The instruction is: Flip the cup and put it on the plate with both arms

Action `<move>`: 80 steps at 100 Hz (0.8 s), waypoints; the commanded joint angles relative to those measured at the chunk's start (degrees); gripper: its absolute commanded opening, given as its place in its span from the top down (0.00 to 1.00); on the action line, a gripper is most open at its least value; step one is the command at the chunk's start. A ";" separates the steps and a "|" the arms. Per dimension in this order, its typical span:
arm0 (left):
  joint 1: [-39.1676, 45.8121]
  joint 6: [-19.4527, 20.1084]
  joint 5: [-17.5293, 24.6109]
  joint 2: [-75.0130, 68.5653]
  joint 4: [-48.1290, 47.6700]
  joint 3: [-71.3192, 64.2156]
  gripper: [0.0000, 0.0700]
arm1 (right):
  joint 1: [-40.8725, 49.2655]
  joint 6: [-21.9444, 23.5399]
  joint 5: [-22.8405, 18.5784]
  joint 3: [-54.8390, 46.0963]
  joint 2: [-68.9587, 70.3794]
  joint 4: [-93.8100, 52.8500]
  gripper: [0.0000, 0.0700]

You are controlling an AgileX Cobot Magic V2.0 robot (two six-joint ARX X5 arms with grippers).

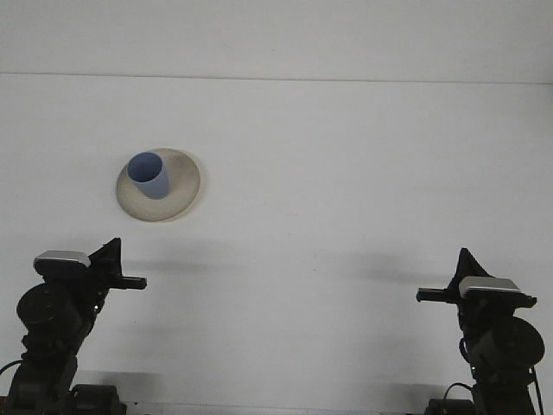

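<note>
A blue cup (149,175) stands upright, mouth up, on a beige plate (180,192) at the left middle of the white table. My left gripper (112,251) sits low at the front left, well short of the plate, its fingers brought together into one point, holding nothing. At the front right my right gripper (468,259) is likewise shut and empty, far from the cup.
The white table (346,173) stretches to a back edge near the top of the view. Both arm bases (52,346) stand at the front corners.
</note>
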 commanded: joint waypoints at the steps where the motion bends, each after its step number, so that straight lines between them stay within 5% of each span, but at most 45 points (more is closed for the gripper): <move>1: 0.02 0.28 0.17 0.17 0.61 1.01 0.98 | 0.04 -0.24 0.04 0.35 0.17 0.57 1.00; 42: 0.02 0.39 0.17 0.17 0.74 1.01 0.98 | 0.04 -0.24 0.04 0.35 0.17 0.57 1.00; 80: -2.19 2.05 -0.96 -7.37 16.33 -8.31 0.98 | 0.04 -0.24 0.04 0.35 0.17 0.57 1.00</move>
